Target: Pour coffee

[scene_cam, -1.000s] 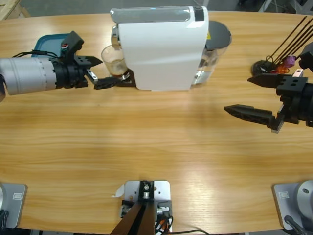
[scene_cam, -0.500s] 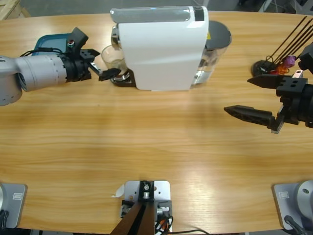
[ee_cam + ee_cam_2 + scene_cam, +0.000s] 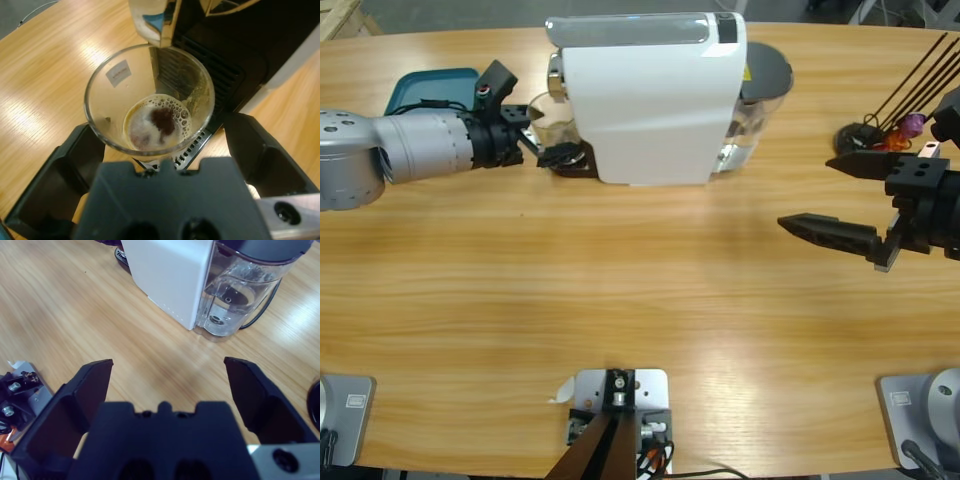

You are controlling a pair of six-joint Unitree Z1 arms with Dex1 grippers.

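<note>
Coffee (image 3: 161, 121) is already brewed: a shallow dark pool with foam at the bottom of the glass (image 3: 150, 100), which stands on the drip grate (image 3: 192, 147) of the coffee machine (image 3: 650, 100), right under the spout (image 3: 155, 20). Left gripper (image 3: 548, 145) is at the glass, jaws spread wide, one on each side of it in the wrist view; neither looks to be touching the wall, so I'd call it bracketed, not gripped. Right gripper (image 3: 840, 200) hangs open over bare table (image 3: 640, 300) on the far side, well apart from the machine, holding nothing; its wrist view looks at the water tank (image 3: 235, 295) and the white side of the machine. My read: brew done, grasp pending, then lift-out and the pour itself are all left. No receiving cup is visible anywhere, so I can't tell where the pour goes. Clearance: tight at the glass. The spout sits just above the rim and the machine's black front is right behind it, so the glass likely has to come out sideways toward the arm before any lift. A teal tray (image 3: 425, 85) lies near the left arm at the table's back edge, and a black stand with sticks (image 3: 880, 130) sits beyond the right gripper. The whole front half of the table is open room for swinging out.
</note>
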